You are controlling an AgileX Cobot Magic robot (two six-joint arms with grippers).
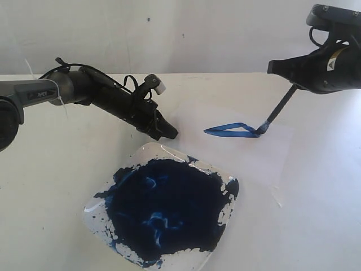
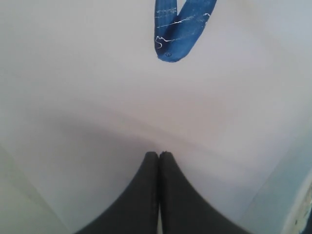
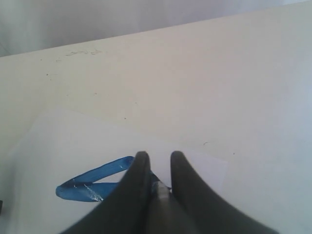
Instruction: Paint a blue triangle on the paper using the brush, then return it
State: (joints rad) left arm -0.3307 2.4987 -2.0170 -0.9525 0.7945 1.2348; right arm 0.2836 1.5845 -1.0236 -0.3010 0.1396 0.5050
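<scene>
Exterior view: the brush (image 1: 280,108) is clamped in the right gripper (image 1: 293,83), with its bristles set on the three-o'clock corner of the blue triangle (image 1: 231,130). The triangle lies on the paper (image 1: 254,158), at one o'clock from the tray (image 1: 95,204). That corner is best closed with light pressure.

Left wrist view: the left gripper (image 2: 159,155) is pressed shut and empty.

Right wrist view: a thick, glossy outline is seen beyond the narrow fingers (image 3: 139,168).
</scene>
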